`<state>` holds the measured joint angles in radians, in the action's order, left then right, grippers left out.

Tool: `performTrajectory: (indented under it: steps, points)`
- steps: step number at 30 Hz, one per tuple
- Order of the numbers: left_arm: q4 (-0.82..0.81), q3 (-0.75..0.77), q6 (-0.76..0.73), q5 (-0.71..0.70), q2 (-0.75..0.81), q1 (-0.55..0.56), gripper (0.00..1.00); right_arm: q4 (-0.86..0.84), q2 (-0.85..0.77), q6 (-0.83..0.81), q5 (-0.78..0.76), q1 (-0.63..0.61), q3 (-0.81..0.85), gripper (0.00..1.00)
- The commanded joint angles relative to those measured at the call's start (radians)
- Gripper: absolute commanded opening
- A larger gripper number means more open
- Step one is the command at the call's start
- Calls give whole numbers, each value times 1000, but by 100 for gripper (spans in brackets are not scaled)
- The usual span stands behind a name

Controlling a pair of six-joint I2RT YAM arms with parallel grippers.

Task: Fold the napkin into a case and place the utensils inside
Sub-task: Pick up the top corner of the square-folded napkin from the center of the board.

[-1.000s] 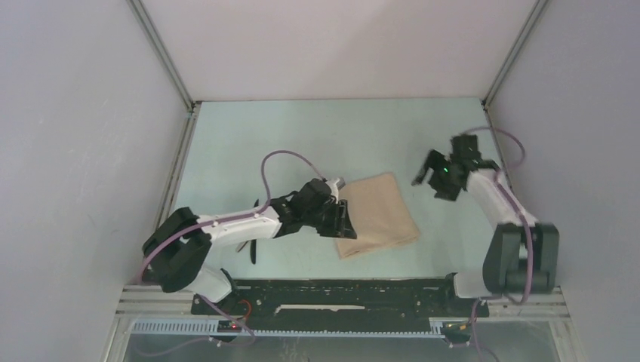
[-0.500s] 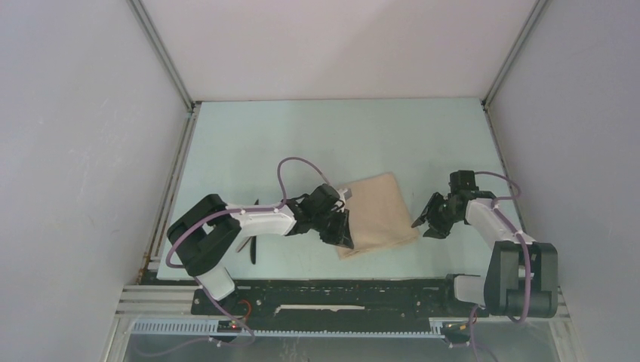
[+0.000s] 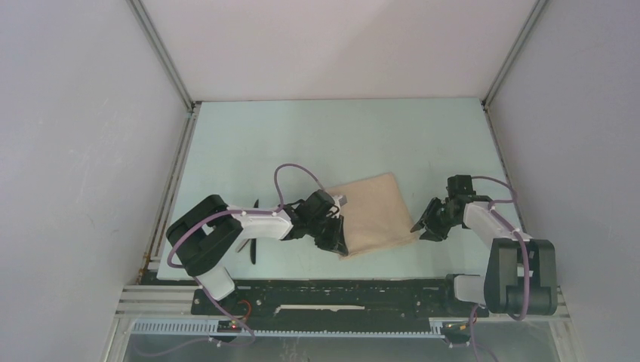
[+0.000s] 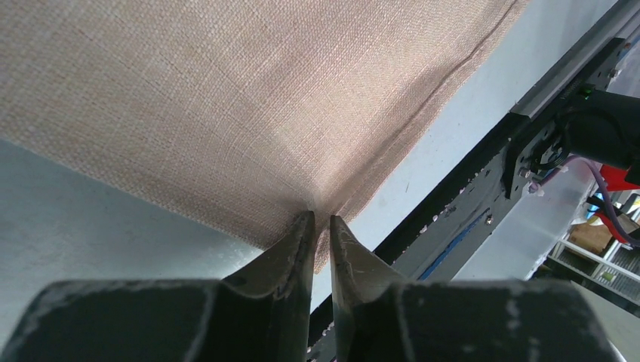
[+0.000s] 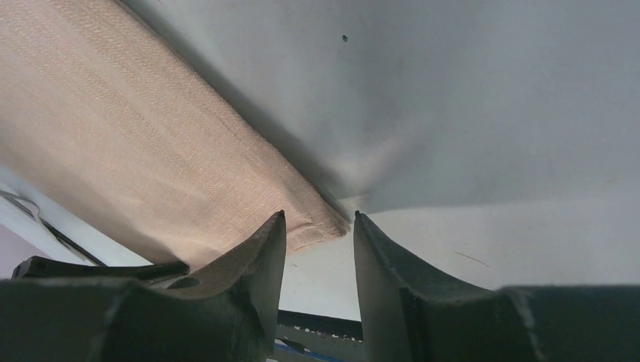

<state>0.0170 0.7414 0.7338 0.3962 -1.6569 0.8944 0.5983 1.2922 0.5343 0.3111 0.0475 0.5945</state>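
The folded napkin [image 3: 375, 205] lay flat on the pale table [image 3: 302, 139], near its front edge. The left gripper [image 4: 322, 222] pinched its near-left corner; the right gripper [image 5: 318, 220], jaws apart, straddled the near-right corner without clamping.

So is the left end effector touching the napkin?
Touching. The left wrist view shows the left end effector pinching a corner of the napkin, the cloth puckered there.

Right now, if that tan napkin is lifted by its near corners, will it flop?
Probably floppy: the napkin is thin woven cloth, puckering where the left gripper pinches its corner. Its folded layers, seen edge-on by the right gripper, may slide apart. Likely light and grippy, given the coarse weave.
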Motion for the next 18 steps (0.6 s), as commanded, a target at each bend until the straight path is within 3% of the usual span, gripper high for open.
performTrajectory:
  steps: [1, 6, 18]
  points:
    - [9, -7, -13, -2, 13, -2, 21, -24, -49, 19, 3, -11, -7, 45]
    - [8, -12, -11, -2, 16, -3, 20, -28, -49, 14, 5, -14, -6, 41]
    - [8, -22, -11, -5, 43, -2, 19, -42, -14, 9, 6, -15, -9, 43]
